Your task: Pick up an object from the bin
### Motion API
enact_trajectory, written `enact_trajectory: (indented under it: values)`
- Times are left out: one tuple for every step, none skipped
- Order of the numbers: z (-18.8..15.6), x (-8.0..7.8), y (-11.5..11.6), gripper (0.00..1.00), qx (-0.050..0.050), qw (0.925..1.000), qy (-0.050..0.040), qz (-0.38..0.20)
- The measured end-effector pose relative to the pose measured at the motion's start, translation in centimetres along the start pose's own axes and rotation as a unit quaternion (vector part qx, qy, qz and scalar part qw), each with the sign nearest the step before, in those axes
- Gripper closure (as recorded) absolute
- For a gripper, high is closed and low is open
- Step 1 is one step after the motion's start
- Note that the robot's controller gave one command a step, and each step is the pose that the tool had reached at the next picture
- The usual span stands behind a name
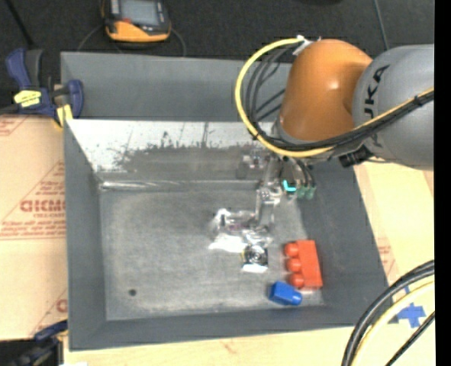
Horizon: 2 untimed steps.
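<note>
As the grey metal bin (156, 258) is the largest thing here, I begin with it: its floor is mostly bare, and the few things it holds lie together right of the middle and towards the near right corner. The arm (397, 90) comes in from the right with its orange cover (320, 82) above the far part of the bin. The pincer (266, 207) hangs down from it over the middle of the floor. Whether the pincer is released or clenched I cannot tell, and nothing can be seen grasped in it.

Of the contents, the red block (304, 264), with round studs on its left side, is the biggest; it lies near the right wall. Next is the crumpled clear wrapper (235, 232), shiny and wrinkled, near the middle of the floor. It is just beside the pincer's tip, to its near left, and is the thing nearest to the pincer; if the two touch I cannot say. I judge it very light, soft and a little slippery. It will crush rather than resist, so a good hold is on a raised fold, not on a flat part. Smaller is the rounded blue piece (285, 293), just in front of the red block. The smallest is a dark and white scrap (254, 259) at the wrapper's near edge, which could come up together with it.
</note>
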<state>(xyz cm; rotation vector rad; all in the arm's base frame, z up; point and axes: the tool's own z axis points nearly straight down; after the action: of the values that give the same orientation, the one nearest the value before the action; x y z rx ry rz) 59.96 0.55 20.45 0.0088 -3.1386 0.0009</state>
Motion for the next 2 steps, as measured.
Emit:
enact_trajectory:
  values:
    - [13.7, 0.2, -1.6, 0.0, -0.001, 0.9834, -0.0006, 0.181]
    - [10.3, -2.1, 1.5, 0.0, -0.002, 0.9672, -0.0035, 0.254]
